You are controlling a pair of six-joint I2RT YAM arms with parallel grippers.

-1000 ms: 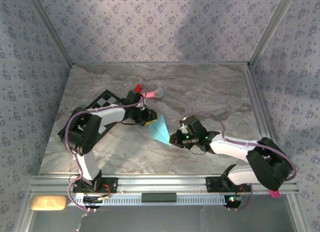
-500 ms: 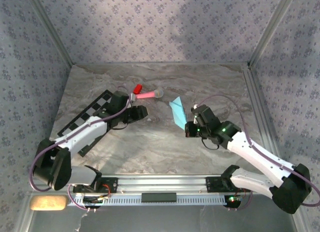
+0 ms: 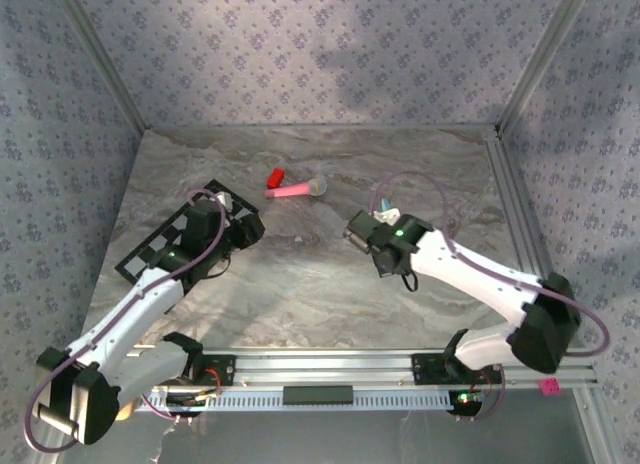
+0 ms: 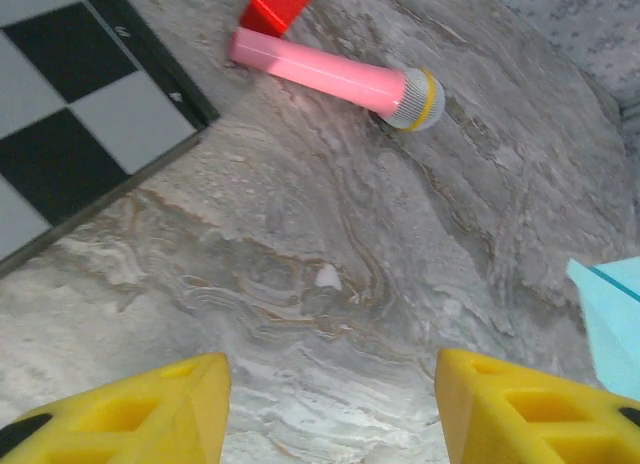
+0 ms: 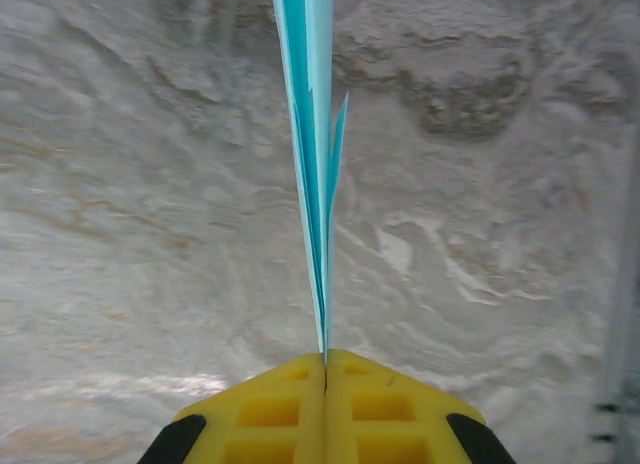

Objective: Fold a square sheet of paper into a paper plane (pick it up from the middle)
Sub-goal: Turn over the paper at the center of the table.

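Light-blue paper plane (image 5: pixel 312 164), seen edge-on in the right wrist view: its long axis runs from bottom centre straight up the frame, pointing away from the right pincer (image 5: pixel 325 369), which is clenched on its near end over the tabletop (image 5: pixel 120 234). The left pincer (image 4: pixel 330 389) gapes, grasping nothing. Folding looks finished; the next move likely calls for laying the plane down gently

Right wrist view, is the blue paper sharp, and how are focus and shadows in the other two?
Right wrist: the paper plane is crisp, seen edge-on; the table behind looks slightly soft. Left wrist: the pink stick toy is sharp, the yellow fingers softer. Top external: even light, broad soft shadow on the back wall.
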